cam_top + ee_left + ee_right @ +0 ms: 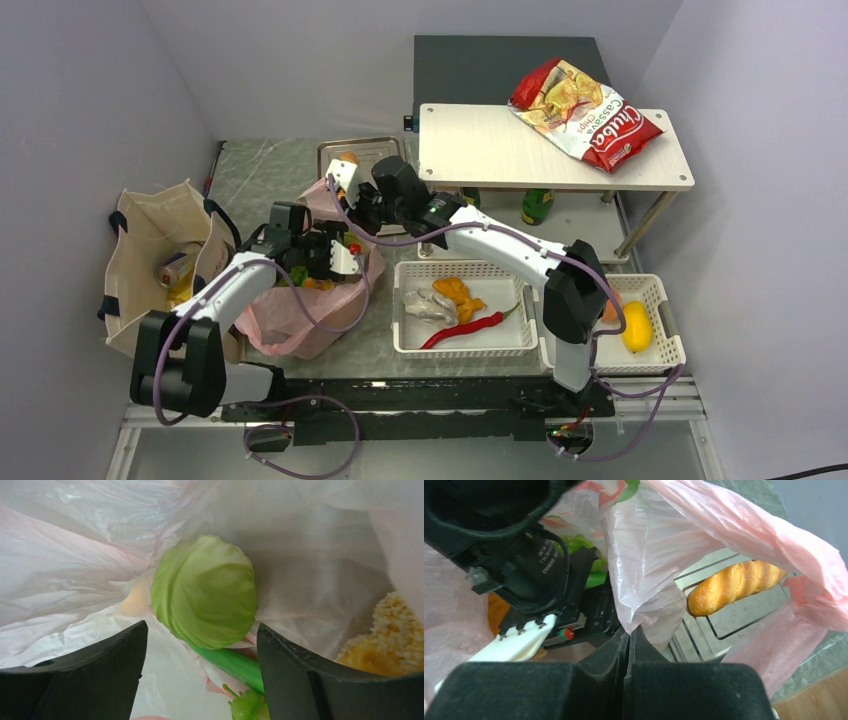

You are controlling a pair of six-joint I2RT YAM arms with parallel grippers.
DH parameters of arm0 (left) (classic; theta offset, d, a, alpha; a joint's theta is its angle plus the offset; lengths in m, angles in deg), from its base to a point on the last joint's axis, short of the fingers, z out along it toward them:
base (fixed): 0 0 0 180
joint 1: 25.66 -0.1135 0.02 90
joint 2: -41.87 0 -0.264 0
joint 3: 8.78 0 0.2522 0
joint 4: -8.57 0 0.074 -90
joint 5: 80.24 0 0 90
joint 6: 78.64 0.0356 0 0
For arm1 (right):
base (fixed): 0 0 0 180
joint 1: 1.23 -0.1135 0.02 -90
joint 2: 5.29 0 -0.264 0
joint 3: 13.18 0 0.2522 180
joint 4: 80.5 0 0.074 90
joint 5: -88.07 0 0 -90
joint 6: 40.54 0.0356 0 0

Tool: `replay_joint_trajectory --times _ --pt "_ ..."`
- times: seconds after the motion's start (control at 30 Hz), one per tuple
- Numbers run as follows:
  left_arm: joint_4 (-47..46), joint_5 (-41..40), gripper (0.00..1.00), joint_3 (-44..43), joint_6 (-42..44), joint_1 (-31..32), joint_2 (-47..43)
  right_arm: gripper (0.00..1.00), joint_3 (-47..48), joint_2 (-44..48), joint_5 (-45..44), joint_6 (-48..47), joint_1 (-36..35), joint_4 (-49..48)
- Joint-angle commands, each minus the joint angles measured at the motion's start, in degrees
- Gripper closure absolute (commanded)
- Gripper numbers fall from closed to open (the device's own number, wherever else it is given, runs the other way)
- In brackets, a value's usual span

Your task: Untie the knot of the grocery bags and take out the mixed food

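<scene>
The pink plastic bag (pixel 300 325) lies open in the middle of the table, beside the beige tote (pixel 150 235). My left gripper (pixel 202 630) is inside the pink bag, open, with nothing between its fingers. Just ahead of its tips lies a green cabbage (pixel 205 590). A long green vegetable (pixel 235 662) runs under the cabbage toward the right finger, with a small green stemmed piece (pixel 247 707) below it. A yellow crumbed item (pixel 385 640) sits at the right. My right gripper (pixel 629 630) is shut on the pink bag's rim (pixel 649 555), holding it up.
A baguette (pixel 736 585) lies on the metal tray (pixel 370 150) behind the bag. Two white baskets (pixel 465 270) (pixel 650 285) stand at the right, holding a red chilli (pixel 465 330) and a yellow fruit (pixel 636 327). A red chips bag (pixel 585 110) lies on the raised shelf (pixel 480 150).
</scene>
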Motion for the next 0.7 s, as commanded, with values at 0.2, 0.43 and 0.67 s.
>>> replay_joint_trajectory --times 0.2,0.43,0.67 --pt "-2.6 -0.6 0.09 -5.3 3.7 0.8 11.4 1.00 1.7 2.1 1.2 1.0 0.1 -1.2" --pt "-2.4 -4.5 0.52 -5.4 2.5 0.9 13.9 1.00 0.4 2.0 0.9 0.1 0.5 -1.4" --pt "6.4 0.3 1.00 -4.6 -1.1 0.8 -1.3 1.00 -0.9 2.7 1.1 -0.4 1.6 -1.9"
